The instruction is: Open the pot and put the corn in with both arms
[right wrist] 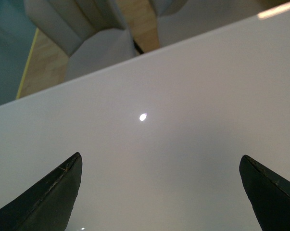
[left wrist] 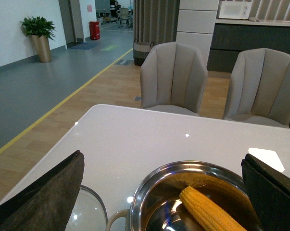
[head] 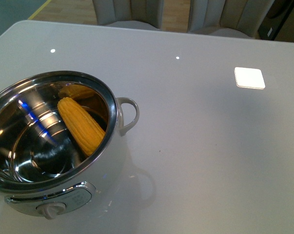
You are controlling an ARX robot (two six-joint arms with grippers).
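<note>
We seem to be in an office-like showroom or break area: a glossy white table (left wrist: 135,134) with grey padded chairs (left wrist: 173,77), a microwave (left wrist: 235,9) on a dark counter (left wrist: 250,36), a potted plant (left wrist: 38,36), a red bin (left wrist: 94,30), and yellow floor lines (left wrist: 58,108) marking a long hallway.

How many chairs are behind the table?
2 show whole in the left wrist view, side by side behind the table: one chair nearer the hallway, the other chair beside it near the dark cabinet. More may be out of view.
</note>
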